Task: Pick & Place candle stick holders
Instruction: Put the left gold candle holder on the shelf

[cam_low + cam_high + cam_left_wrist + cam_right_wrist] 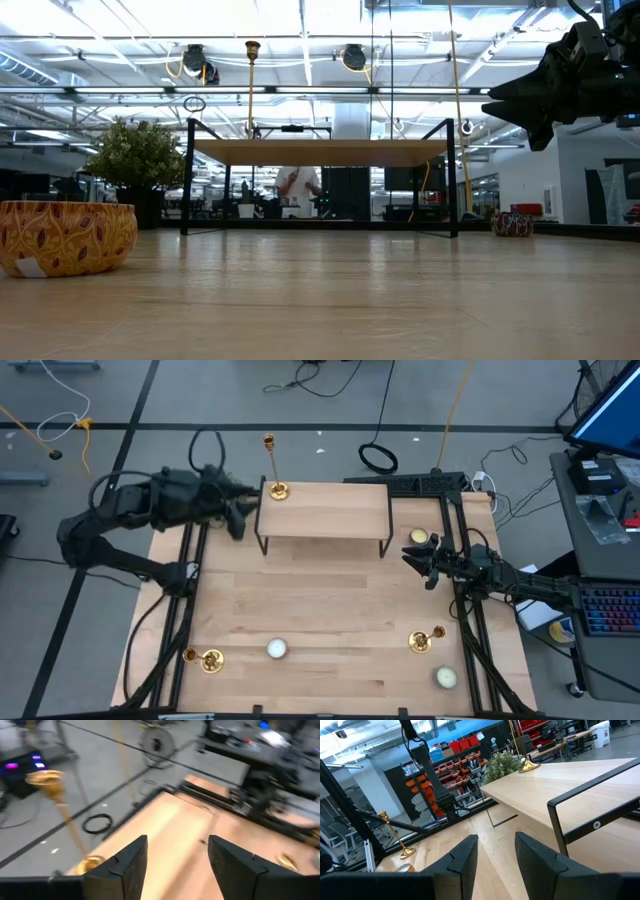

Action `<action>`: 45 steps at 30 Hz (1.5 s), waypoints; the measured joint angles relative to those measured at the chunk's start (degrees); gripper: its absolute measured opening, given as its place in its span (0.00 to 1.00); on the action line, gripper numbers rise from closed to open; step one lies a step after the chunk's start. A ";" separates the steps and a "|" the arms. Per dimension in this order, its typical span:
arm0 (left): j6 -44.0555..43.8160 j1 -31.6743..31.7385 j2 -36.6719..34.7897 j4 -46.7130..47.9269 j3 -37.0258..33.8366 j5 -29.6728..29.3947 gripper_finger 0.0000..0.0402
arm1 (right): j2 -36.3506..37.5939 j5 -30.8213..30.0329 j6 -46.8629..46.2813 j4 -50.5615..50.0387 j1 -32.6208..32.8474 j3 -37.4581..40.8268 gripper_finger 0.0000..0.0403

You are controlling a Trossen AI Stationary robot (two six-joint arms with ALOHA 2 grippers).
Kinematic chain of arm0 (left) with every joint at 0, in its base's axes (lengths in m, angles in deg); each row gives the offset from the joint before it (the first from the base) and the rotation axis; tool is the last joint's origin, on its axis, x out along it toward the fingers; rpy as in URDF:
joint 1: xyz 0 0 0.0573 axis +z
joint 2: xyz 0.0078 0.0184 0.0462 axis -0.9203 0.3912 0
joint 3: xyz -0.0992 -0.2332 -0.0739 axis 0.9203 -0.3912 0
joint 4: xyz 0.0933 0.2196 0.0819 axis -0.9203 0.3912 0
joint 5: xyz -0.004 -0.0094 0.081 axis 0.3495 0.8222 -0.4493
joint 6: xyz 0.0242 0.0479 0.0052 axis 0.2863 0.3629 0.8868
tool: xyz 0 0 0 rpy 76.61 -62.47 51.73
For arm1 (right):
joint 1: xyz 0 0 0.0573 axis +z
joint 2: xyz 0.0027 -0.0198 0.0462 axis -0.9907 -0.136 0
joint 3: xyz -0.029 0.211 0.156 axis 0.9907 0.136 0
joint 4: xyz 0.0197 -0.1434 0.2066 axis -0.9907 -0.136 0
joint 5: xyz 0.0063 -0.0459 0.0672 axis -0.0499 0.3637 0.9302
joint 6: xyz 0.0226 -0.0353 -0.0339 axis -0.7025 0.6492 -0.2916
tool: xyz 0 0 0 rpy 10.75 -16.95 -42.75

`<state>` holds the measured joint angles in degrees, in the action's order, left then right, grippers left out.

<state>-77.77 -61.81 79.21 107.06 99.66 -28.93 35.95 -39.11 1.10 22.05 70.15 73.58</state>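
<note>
The tall holder (274, 472) stands upright on the shelf's (330, 510) far left corner, close to the edge, while two shorter holders are down on the table (330, 610): one (205, 659) at the near left, one (424, 640) at the near right. The left gripper (236, 512) hangs just beside the tall holder with fingers apart and nothing between them; the wrist view shows the stem (62, 802) off to one side of the gap. The danger lies here, I judge: a sideways brush from a finger or the arm could tip that thin, top-heavy piece off the shelf. The right gripper (412, 558), also open and empty, waits by the shelf's right end near a candle (419, 537), which it could nudge.
</note>
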 joint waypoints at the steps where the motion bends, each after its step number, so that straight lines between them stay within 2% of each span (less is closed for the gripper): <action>1: -0.31 -1.64 0.23 0.42 0.00 0.03 0.50 | -0.02 0.00 0.00 0.00 0.00 -0.02 0.31; 7: -5.66 -9.84 1.69 3.73 0.00 -0.05 0.46 | -0.02 0.02 0.00 0.00 0.00 -0.02 0.31; 15: -22.49 -20.32 4.31 12.75 0.00 1.65 0.45 | -0.01 0.01 0.00 0.01 0.00 -0.01 0.31; 22: -40.10 -29.09 7.70 19.61 0.00 7.29 0.45 | -0.02 0.00 0.01 0.00 0.02 0.00 0.31; 33: -71.08 -38.24 9.57 27.52 0.00 18.79 0.45 | -0.02 0.00 2.84 0.00 0.02 0.00 0.31; 39: -85.92 -43.20 9.58 31.36 0.00 22.31 0.45 | -0.01 0.01 2.84 0.01 0.01 0.00 0.31; 45: -96.86 -47.86 9.58 31.46 0.00 25.15 0.45 | -0.01 0.02 2.84 0.00 0.00 -0.01 0.31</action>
<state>-174.63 -109.67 88.79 138.52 99.66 -3.78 35.94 -39.09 3.95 22.05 70.15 73.57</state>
